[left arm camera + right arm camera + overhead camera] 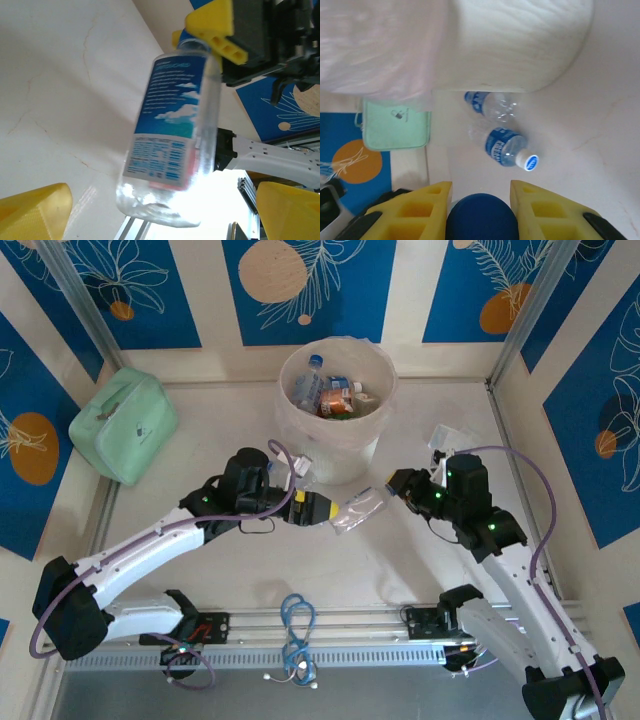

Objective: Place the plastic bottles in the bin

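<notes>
Your round cream-coloured wastebasket [350, 455], lined with a clear plastic bag, holds a loose heap of small drink bottles [330, 395], some clear with blue labels and some red or orange. To the left of the wastebasket, well apart from it, sits a mint-green rectangular pouch [125, 425]; leave it alone.

Just in front of the wastebasket your two arms meet at one clear plastic bottle with a blue label [170, 125]. Your right gripper [481, 190] is clenched on its blue cap and carries it. Your left gripper [165, 195] is released, its yellow fingers spread wide either side of the base without touching it. This looks like a handover.

Two more blue-labelled bottles [507, 147] lie on the table at the wastebasket's foot, waiting their turn.
</notes>
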You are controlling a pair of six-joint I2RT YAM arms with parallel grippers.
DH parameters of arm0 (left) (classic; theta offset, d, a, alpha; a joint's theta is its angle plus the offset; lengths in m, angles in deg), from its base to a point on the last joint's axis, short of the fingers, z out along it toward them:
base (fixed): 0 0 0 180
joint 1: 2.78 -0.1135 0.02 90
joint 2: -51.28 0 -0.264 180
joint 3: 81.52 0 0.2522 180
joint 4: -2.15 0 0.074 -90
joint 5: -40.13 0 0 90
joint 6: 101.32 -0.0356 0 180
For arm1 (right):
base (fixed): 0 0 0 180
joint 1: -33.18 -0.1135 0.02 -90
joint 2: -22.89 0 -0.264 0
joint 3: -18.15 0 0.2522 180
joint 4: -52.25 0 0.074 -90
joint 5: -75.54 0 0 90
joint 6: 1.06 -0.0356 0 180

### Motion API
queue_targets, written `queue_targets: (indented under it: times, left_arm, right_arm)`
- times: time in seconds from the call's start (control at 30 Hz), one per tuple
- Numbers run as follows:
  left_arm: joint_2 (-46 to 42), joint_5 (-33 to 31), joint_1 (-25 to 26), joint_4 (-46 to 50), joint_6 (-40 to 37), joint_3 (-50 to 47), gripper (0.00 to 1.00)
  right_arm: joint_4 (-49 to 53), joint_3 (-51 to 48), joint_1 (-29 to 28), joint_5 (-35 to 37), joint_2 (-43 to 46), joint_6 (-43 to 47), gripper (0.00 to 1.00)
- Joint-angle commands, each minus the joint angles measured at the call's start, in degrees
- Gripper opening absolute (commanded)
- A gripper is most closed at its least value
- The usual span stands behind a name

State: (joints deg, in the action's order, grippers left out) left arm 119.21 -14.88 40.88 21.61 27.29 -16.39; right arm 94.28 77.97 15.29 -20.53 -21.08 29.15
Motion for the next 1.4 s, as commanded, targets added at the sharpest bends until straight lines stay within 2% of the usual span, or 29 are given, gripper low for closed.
queue_targets:
  times: [0.0, 0.1, 0.33, 0.5, 0.67, 0.83, 1.07, 1.37]
  left_arm:
    - [-0.21, 2.01, 0.27, -3.13, 0.71, 2.24, 0.97]
    - [-0.05, 3.24, 0.27, -4.84, 2.08, 2.17, 1.00]
    - [0.36, 5.94, 0.46, -11.68, 6.58, -0.46, 1.00]
    - [1.48, 8.73, 0.94, -14.46, 8.12, -0.03, 0.94]
    - [2.50, 9.21, 1.54, -13.56, 7.28, -0.04, 0.88]
    - [2.72, 9.31, 1.88, -13.60, 7.27, -0.40, 0.86]
    - [2.75, 10.71, 1.95, -15.92, 8.66, -1.09, 0.77]
    - [2.36, 11.42, 1.97, -18.44, 9.99, -2.66, 0.76]
  right_arm:
    - [1.17, 3.18, -0.87, -1.20, 0.07, 2.30, 0.23]
    - [0.74, 5.19, -1.50, -1.69, -0.76, 2.98, 0.23]
    - [-1.13, 7.91, -3.03, -1.29, -1.93, 2.62, 0.24]
    - [-2.00, 8.51, -4.11, -1.32, -3.17, 2.42, 0.24]
    - [-3.29, 9.04, -5.20, -1.08, -3.42, 1.87, 0.24]
    - [-3.40, 9.48, -6.23, -0.25, -3.65, 1.77, 0.24]
    - [-3.39, 9.06, -6.70, 1.49, -3.16, 1.30, 0.24]
    - [-5.85, 7.29, -5.60, 1.41, -3.26, -2.33, 0.24]
